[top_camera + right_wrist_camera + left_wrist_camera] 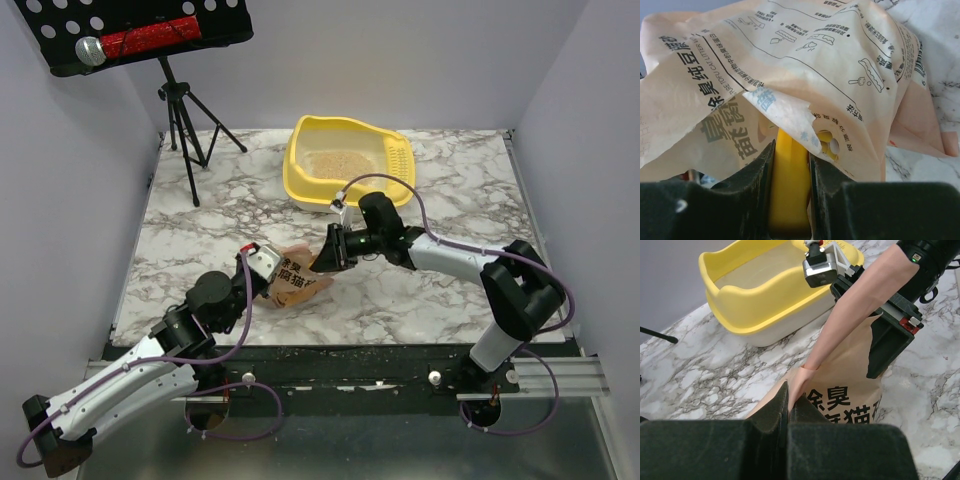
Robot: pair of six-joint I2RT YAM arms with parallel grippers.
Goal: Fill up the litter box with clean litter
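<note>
Litter box sits far centre on the bench, w/ clean litter spread as a pale layer over its floor. Nearer, approx mid-bench, the tan bag lies slumped btwn the two arms, apart from the box. On its left edge the left claw is pinched tight. The wrist view shows its fingers pressed together w/ a fold of the bag caught btwn them. At the bag's right side the right claw has its jaws narrowed onto a yellow piece. That's prob. a scoop handle, but the bag drapes over the rest, so can't be sure. The bag's printed face, w/ Chinese text and small diagrams, hangs over those fingertips.
</note>
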